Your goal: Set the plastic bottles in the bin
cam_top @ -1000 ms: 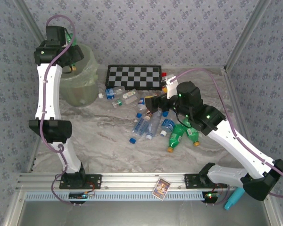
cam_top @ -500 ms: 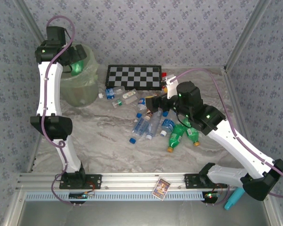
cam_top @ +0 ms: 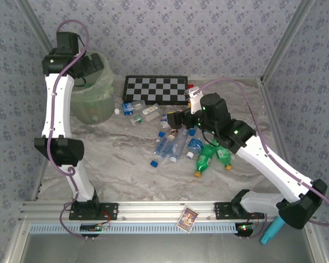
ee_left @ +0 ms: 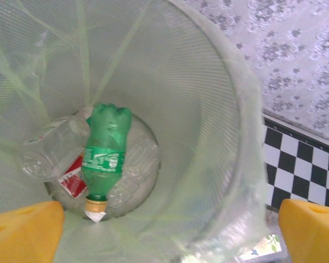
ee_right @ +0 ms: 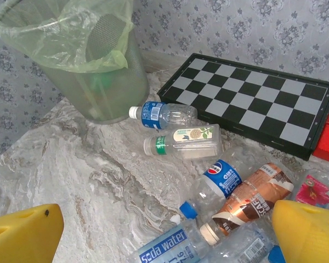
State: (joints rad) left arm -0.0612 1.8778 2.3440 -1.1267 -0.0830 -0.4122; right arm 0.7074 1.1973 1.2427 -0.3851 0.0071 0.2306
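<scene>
Plainly, the left gripper (ee_left: 167,235) is finishing a drop: it hangs over the mouth of the bin (ee_left: 247,109) at the far left corner of the table (cam_top: 126,164), jaws spread wide and holding nothing. Looking straight down, the left wrist view tells what the overhead view cannot, since there the arm covers much of the bin's mouth: a green bottle (ee_left: 105,150) lies on the bottom, cap toward the camera, against a clear bottle with a red label (ee_left: 55,148). So the task is well short of done. Most of the plastic bottles (cam_top: 178,142) lie in a loose heap mid-table, just in front of the checkerboard (cam_top: 156,89) at the far edge, with two green ones (cam_top: 205,159) on the heap's near right side. The right gripper (cam_top: 175,120) hovers over the heap's far part, fingers parted and empty, so the step in hand for it looks like choosing a bottle. The right wrist view gives the detail that choice needs: a brown-labelled bottle (ee_right: 252,203) and a blue-labelled one (ee_right: 216,181) lie side by side between the fingers, touching. The next move calls for lowering onto one body without pinching its neighbour, while the left arm should clear the bin.
</scene>
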